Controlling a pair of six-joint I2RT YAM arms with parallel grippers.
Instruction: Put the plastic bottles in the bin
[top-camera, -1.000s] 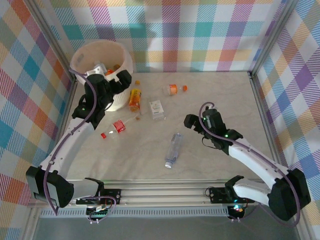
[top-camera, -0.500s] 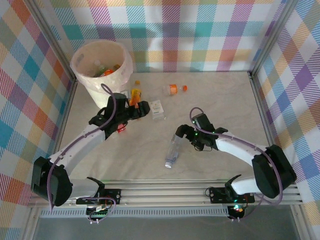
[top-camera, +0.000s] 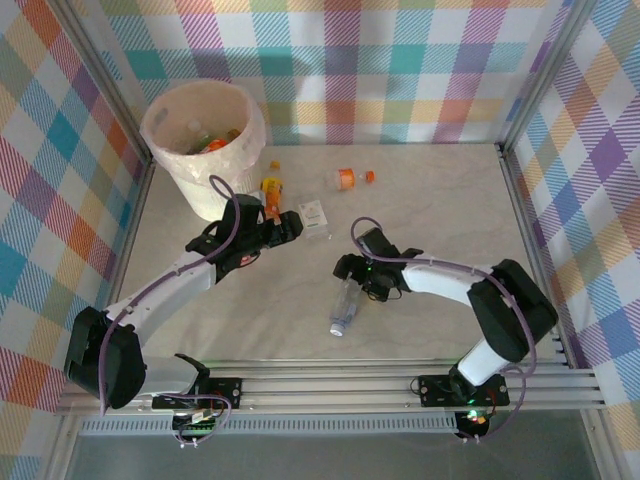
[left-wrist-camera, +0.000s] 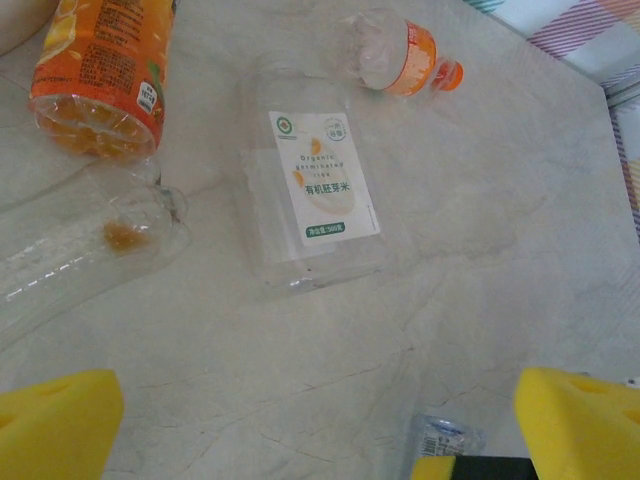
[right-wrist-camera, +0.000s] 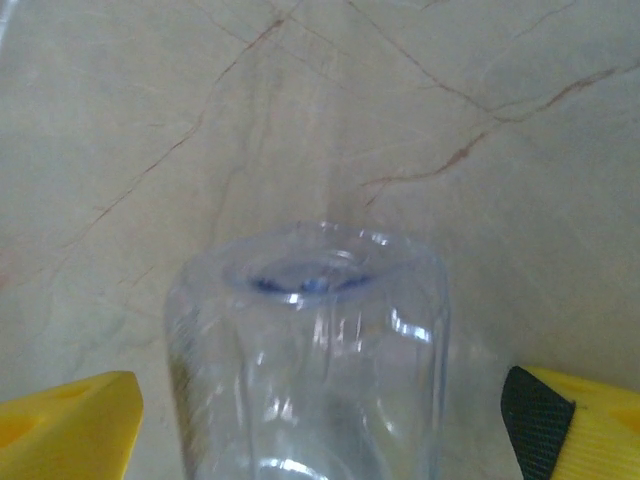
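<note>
Seen from the top camera, the bin (top-camera: 160, 112), a round cream-white bucket lined with a thin bag, stands at the far left of the marbled table (top-camera: 450, 210) with several bottles (top-camera: 207, 141) inside. An orange-labelled bottle (top-camera: 271, 190) lies just beside the bin. A white-labelled bottle (top-camera: 315, 217) lies nearer the middle, an orange-capped bottle (top-camera: 347, 178) lies toward the far wall, and a clear bottle (top-camera: 342, 308) lies on its side mid-table. The left gripper (top-camera: 287, 227) hangs near the white-labelled bottle. The right gripper (top-camera: 351, 274) sits at the clear bottle's far end.

In the left wrist view, the left gripper (left-wrist-camera: 320, 430) gapes wide and holds nothing. Ahead lie the white-labelled bottle (left-wrist-camera: 310, 190), flat and transparent, the orange-labelled bottle (left-wrist-camera: 100, 70), a crushed clear bottle (left-wrist-camera: 80, 250) and the orange-capped bottle (left-wrist-camera: 400, 55).

In the right wrist view, the clear bottle (right-wrist-camera: 305, 300) shows its dimpled base. The right gripper (right-wrist-camera: 320, 430) straddles it, jaws apart with a gap on each side.
</note>
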